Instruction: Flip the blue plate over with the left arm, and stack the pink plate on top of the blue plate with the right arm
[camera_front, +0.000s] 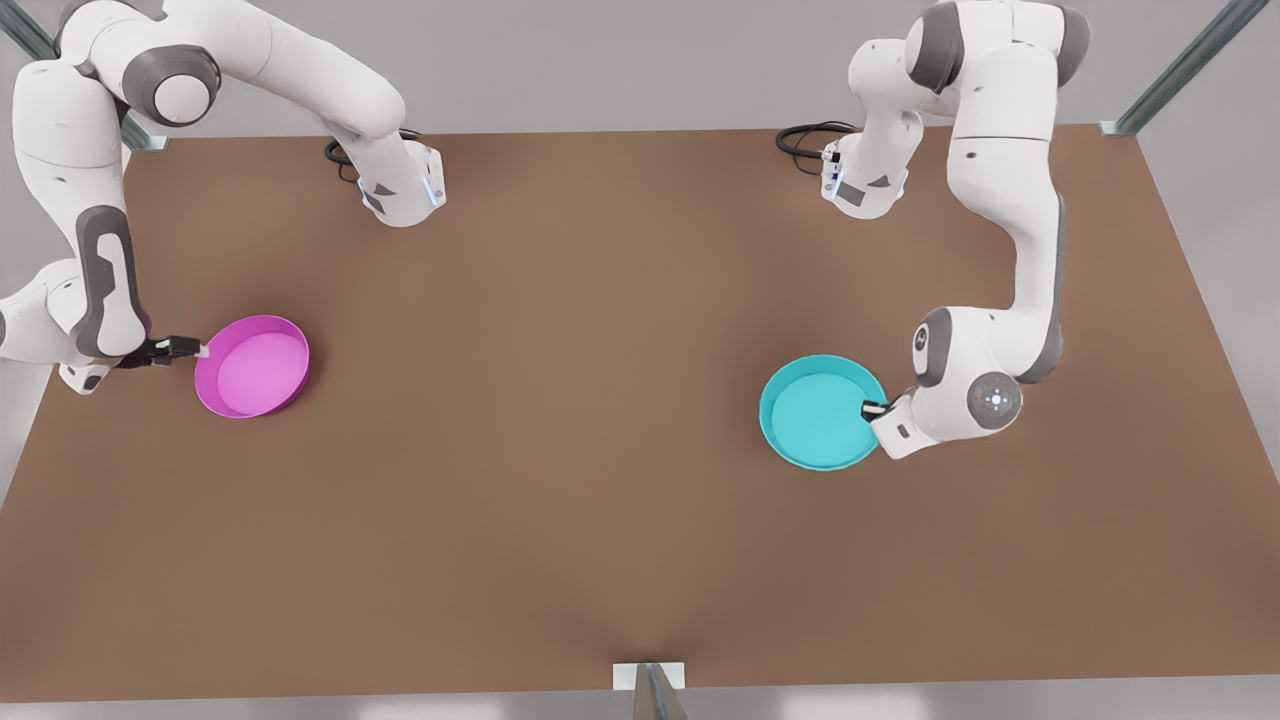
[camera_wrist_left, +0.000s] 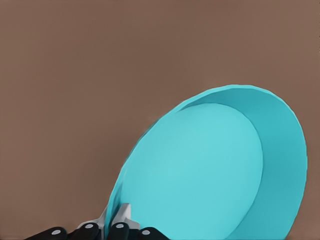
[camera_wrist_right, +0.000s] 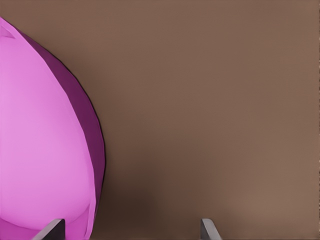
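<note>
The blue plate (camera_front: 818, 415) lies open side up at the front view's right. My left gripper (camera_front: 872, 408) is shut on its rim on the side nearest that arm. In the left wrist view the two fingertips pinch the rim of the blue plate (camera_wrist_left: 200, 170) at the left gripper (camera_wrist_left: 114, 220). The pink plate (camera_front: 255, 368) lies open side up at the front view's left. My right gripper (camera_front: 195, 349) is at its outer edge, open. In the right wrist view the right gripper (camera_wrist_right: 130, 232) has its fingers spread wide, with the rim of the pink plate (camera_wrist_right: 40, 150) between them.
The brown table (camera_front: 600, 450) stretches wide between the two plates. Both arm bases and their black cables (camera_front: 805, 140) stand at the back edge. A small metal bracket (camera_front: 648, 678) sits at the middle of the front edge.
</note>
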